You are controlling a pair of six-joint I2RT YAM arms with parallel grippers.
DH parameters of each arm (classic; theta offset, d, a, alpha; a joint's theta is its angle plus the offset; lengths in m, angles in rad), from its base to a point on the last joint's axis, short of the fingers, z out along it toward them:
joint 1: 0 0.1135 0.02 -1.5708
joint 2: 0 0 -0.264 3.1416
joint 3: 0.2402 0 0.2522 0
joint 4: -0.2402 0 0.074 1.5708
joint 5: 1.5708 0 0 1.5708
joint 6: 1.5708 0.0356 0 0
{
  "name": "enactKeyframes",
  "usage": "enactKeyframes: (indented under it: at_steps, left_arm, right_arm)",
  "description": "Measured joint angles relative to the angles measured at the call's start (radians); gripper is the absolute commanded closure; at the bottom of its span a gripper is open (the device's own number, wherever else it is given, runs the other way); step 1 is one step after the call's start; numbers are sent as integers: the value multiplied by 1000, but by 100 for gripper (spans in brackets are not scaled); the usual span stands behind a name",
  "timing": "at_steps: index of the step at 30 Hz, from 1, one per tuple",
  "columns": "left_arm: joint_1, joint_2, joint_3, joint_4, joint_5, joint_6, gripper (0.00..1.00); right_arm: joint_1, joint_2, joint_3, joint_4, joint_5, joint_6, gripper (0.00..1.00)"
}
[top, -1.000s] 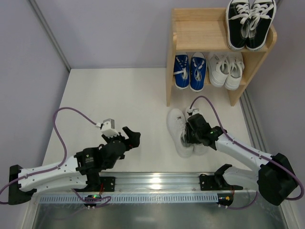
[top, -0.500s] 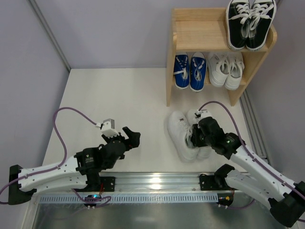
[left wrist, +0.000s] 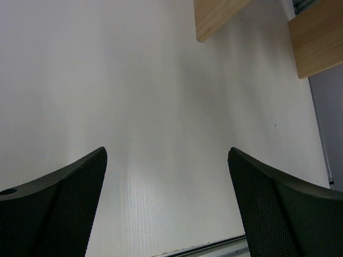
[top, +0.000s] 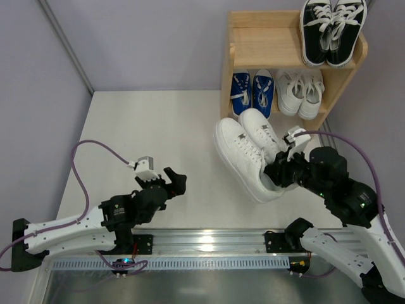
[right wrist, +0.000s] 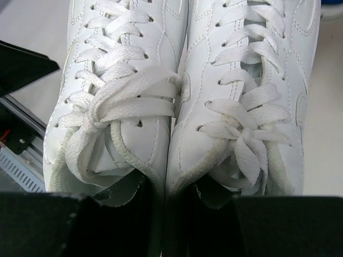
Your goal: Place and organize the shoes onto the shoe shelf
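Table (top: 145, 133) is lying pale under both grippers and reaching ahead of them to the wall. Shelf (top: 266, 44) is standing on it ahead of the right gripper (top: 283, 172) and far off to the front-right of the left gripper (top: 175, 182). In the left wrist view only two of its wooden ends are showing, beyond the fingertips at the upper edge.

White low-tops (top: 248, 152) are being held as a pair in the right gripper. They are sitting side by side and touching along their inner sides, heels at the gripper and toes pointing away from it toward the shelf's lower tier. The right gripper is clamping them at the heel end. In the right wrist view a finger appears to be sitting in each shoe's opening, squeezing the two inner collars together. The soles are clear of the table.

Black pair (top: 332, 28) is resting on the top tier, farthest ahead of the right gripper and a little to its right. Small white pair (top: 300, 94) is sitting on the lower tier straight ahead of that gripper. Blue pair (top: 252, 94) is sitting just beside it on the same tier, ahead-left of the gripper and just past the low-tops' toes.

Left gripper is hovering over the table with its jaws standing wide apart, only table surface showing between them.
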Motion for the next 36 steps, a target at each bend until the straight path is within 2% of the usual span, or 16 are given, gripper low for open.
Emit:
enactKeyframes:
  at_steps: [6, 10, 15, 19, 22, 29, 36]
  left_arm:
    - [0, -11, 15, -4, 0, 15, 8]
    - [0, -42, 15, -10, -1, 15, 9]
    - [0, -84, 15, -13, -8, 14, 9]
    - [0, -103, 15, -13, -8, 14, 9]
    - [0, -116, 15, -26, -8, 14, 9]
    - [0, -216, 2, -66, -8, -8, 9]
    - [1, -315, -24, -128, -16, -45, 9]
  right_arm:
    - [0, 79, 268, 73, -43, -84, 96]
    - [2, 164, 407, 157, -13, -129, 96]
    - [3, 323, 577, 243, 111, -161, 96]
    - [3, 428, 603, 357, 228, -173, 96]
    - [3, 515, 645, 374, 307, -195, 96]
    - [2, 790, 933, 407, 417, -274, 96]
    - [2, 875, 1080, 488, 479, -341, 96]
